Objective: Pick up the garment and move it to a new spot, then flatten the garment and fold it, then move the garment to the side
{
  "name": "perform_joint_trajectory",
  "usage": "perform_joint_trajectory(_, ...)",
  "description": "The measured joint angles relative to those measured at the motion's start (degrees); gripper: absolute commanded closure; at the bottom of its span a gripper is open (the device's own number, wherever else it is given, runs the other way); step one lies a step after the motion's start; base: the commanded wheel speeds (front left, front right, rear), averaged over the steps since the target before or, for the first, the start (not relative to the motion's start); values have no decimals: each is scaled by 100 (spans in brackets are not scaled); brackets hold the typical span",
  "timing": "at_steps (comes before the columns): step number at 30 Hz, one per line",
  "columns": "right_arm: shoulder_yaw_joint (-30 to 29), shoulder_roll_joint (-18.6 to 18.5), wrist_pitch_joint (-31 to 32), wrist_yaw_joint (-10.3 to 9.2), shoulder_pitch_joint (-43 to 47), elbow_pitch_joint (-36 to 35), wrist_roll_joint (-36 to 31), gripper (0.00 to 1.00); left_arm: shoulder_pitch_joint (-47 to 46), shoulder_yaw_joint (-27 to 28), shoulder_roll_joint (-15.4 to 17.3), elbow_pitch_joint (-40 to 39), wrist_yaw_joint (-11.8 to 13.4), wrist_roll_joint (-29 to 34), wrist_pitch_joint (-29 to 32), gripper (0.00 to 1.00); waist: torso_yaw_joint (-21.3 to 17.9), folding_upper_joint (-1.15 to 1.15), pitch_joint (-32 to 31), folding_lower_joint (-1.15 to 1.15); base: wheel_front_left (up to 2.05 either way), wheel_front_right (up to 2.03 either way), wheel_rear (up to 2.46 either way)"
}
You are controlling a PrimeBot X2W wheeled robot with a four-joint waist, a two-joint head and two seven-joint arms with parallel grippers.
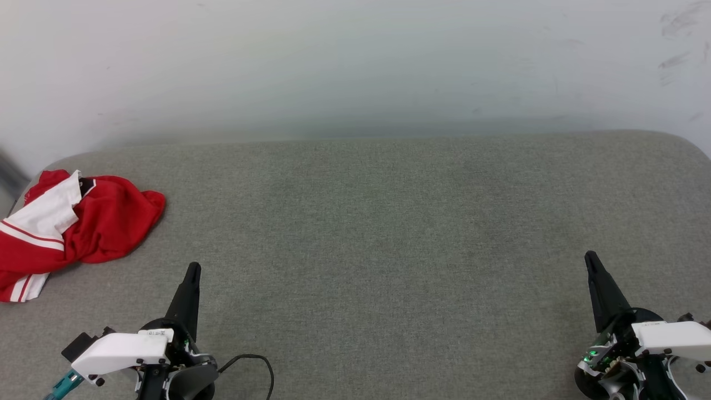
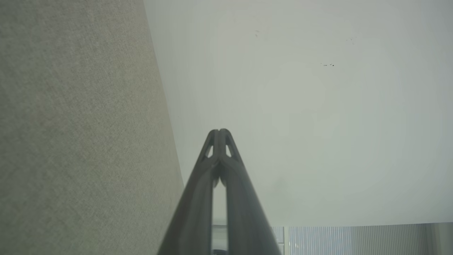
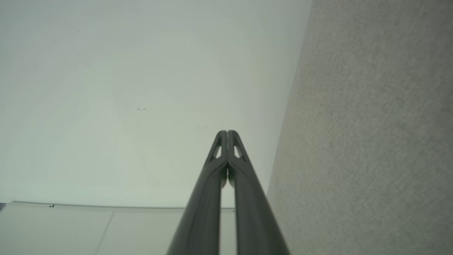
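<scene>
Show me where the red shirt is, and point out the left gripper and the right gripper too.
garment (image 1: 108, 222), head view, on the crumpled red body fabric.
left gripper (image 1: 193, 270), head view, at the tip of its closed fingers.
right gripper (image 1: 590, 259), head view, at the tip of its closed fingers.

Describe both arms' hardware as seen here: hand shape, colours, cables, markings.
Left hand and right hand: two long, dark grey fingers tapering to a point, with small triangular cut-outs near the tips. Behind each sits a white cover. Left side has a small printed label, a looping black cable and a teal connector. Right side shows green lights.
</scene>
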Motion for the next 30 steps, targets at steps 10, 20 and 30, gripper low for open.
perform_joint_trajectory(10, 0, 0, 0, 0, 0, 0, 0, 100, 0, 0, 0, 0, 0, 0, 0, 100, 0, 0, 0, 0, 0, 0, 0)
perform_joint_trajectory(20, 0, 0, 0, 0, 0, 0, 0, 100, 0, 0, 0, 0, 0, 0, -1, 100, 0, 0, 0, 0, 0, 0, 0)
perform_joint_trajectory(30, 0, 0, 0, 0, 0, 0, 0, 100, 0, 0, 0, 0, 0, -1, -1, 100, 0, 0, 0, 0, 0, 0, 0)
